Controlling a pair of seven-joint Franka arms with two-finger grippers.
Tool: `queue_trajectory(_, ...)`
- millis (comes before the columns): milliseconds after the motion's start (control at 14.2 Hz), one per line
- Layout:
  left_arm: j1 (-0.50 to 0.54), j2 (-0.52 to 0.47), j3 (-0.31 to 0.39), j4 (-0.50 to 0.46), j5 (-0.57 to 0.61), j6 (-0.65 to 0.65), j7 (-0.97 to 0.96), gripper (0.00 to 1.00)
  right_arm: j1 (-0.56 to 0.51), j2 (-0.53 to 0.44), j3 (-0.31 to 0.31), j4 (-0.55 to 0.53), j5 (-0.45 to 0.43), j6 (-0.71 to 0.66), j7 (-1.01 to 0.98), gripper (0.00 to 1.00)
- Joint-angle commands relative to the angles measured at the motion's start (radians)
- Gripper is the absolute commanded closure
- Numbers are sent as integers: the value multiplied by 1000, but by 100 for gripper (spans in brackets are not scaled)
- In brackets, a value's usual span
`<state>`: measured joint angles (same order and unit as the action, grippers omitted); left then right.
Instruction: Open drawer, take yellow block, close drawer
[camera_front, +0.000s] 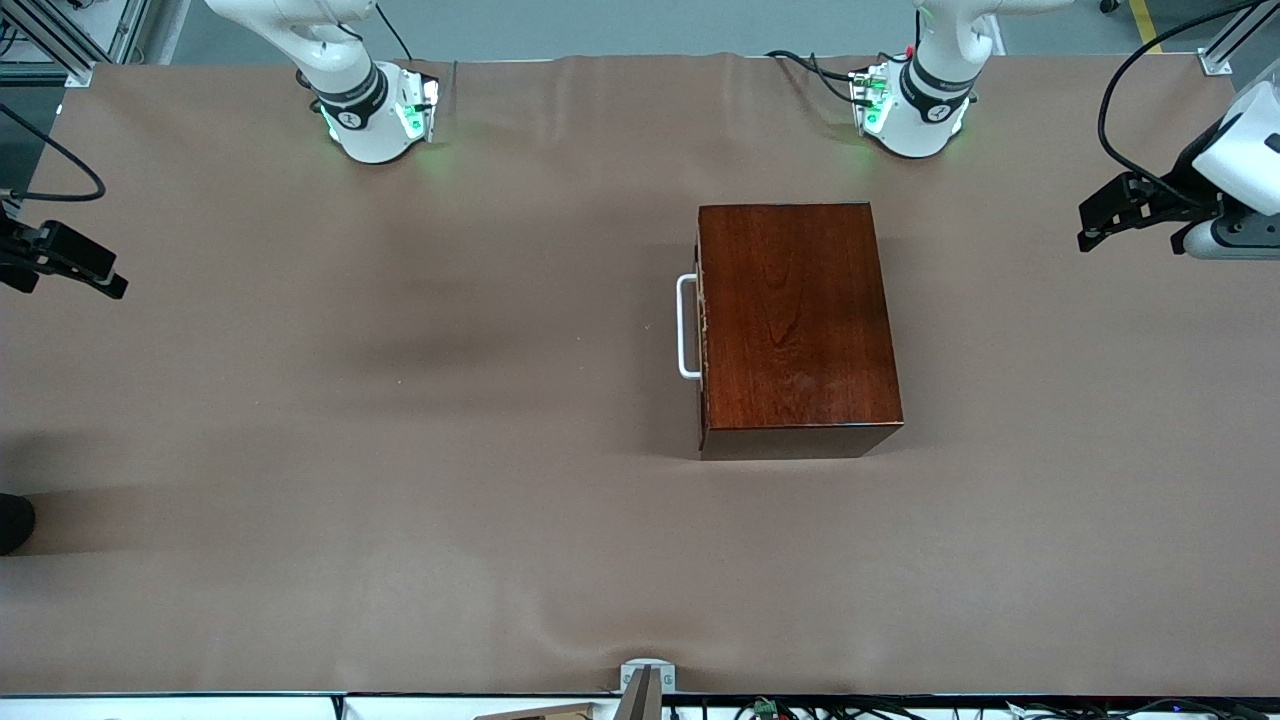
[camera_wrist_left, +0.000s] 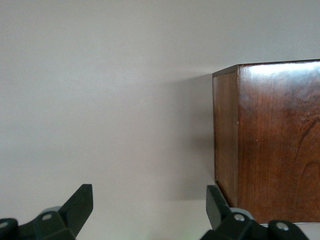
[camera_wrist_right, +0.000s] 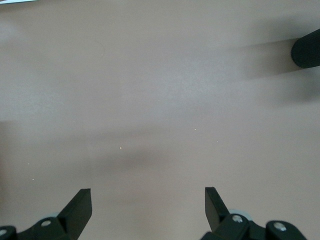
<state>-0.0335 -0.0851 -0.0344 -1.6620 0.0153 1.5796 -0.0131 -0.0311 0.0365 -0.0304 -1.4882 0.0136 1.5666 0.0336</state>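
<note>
The glossy reddish-brown wooden box (camera_front: 795, 320) stands on the table toward the left arm's end. Its drawer (camera_front: 702, 330) is shut, and its white U-shaped handle (camera_front: 686, 327) faces the right arm's end. The yellow block is hidden. My left gripper (camera_front: 1088, 228) is open and empty, up in the air at the left arm's end of the table. In the left wrist view (camera_wrist_left: 150, 200) its fingers are wide apart, with the box (camera_wrist_left: 270, 140) beside them. My right gripper (camera_front: 112, 282) is open and empty over the right arm's end; the right wrist view (camera_wrist_right: 148, 200) shows bare table under it.
The brown table cover (camera_front: 400, 400) stretches between the box and the right arm's end. A dark round object (camera_front: 12, 522) sits at the table's edge at the right arm's end and also shows in the right wrist view (camera_wrist_right: 307, 49). A small bracket (camera_front: 645, 680) sits at the near edge.
</note>
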Motion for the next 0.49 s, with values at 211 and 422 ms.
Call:
queue_trajectory(211,15,-16,-9,-10,3,8,56,0,-18,-7,17,3,-11,-2,6,0)
queue_trajectory(422,15,-12,-7,-8,-6,8,51,0,-18,-7,17,3,-10,-2,6,0)
